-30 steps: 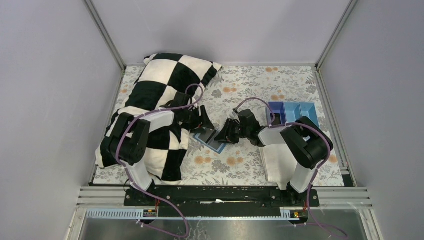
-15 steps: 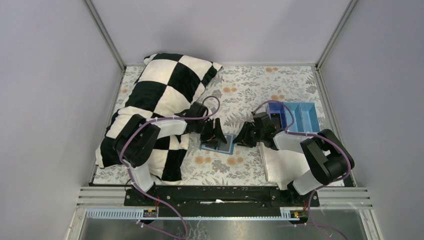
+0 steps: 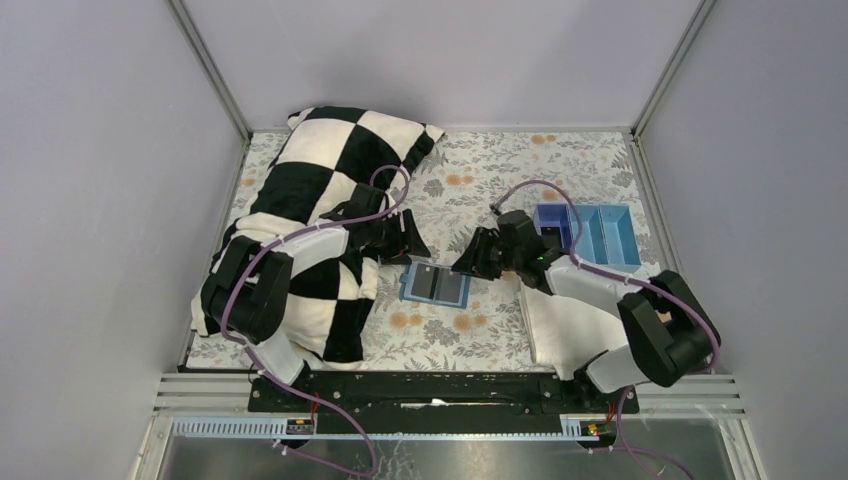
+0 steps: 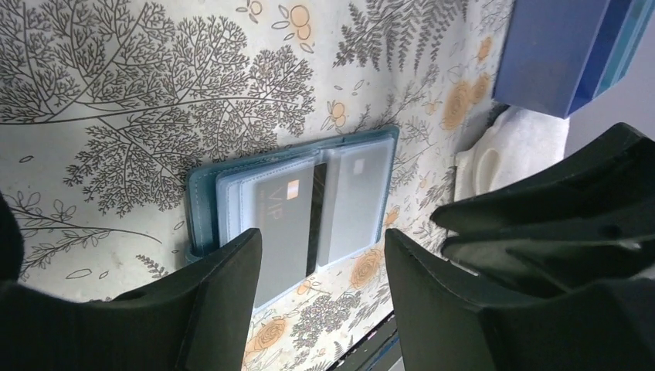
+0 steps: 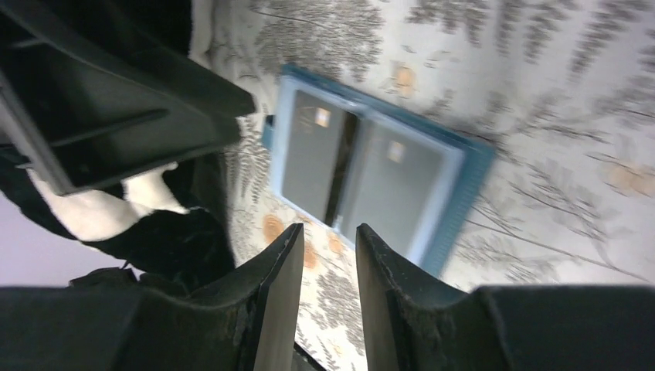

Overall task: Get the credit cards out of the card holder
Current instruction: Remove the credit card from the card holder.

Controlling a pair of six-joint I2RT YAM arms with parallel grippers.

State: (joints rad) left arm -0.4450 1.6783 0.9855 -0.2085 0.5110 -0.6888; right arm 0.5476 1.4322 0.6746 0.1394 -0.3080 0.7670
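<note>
— Floral cloth (image 3: 500, 170) covers the whole table, and walls stand close on three sides. What holds what down there?

— The card holder (image 3: 435, 285) lies open and flat on the cloth between my two grippers, and neither one touches it. Both clear sleeves are filled: a grey card marked VIP (image 4: 282, 224) in one and a paler grey card (image 4: 351, 197) in the other. The blue bins (image 3: 588, 228) stand side by side toward the far right. My right arm and its cable cross them, so I cannot tell what is in them.

— How much room is there around the holder?

— Bare cloth shows along its near and far long edges. The checkered pillow (image 3: 320, 190) crowds the left side and runs under my left arm. A white cloth (image 3: 560, 320) lies near the holder's right end, under my right arm.

— And your fingers?

— My left gripper (image 3: 405, 240) is spread wide and empty above the holder's far-left corner. From that wrist, the holder shows in the gap between my fingers (image 4: 224, 294). My right gripper (image 3: 470, 262) hovers at the far-right corner with only a narrow gap between its fingers, and nothing is in it.

— What has changed?

— Half a second ago both grippers were at the holder's short ends, the left one over it. Both have since drawn back toward the far side. A second ago the holder sat askew between them. Now its long edge runs roughly along the table's near edge.
</note>
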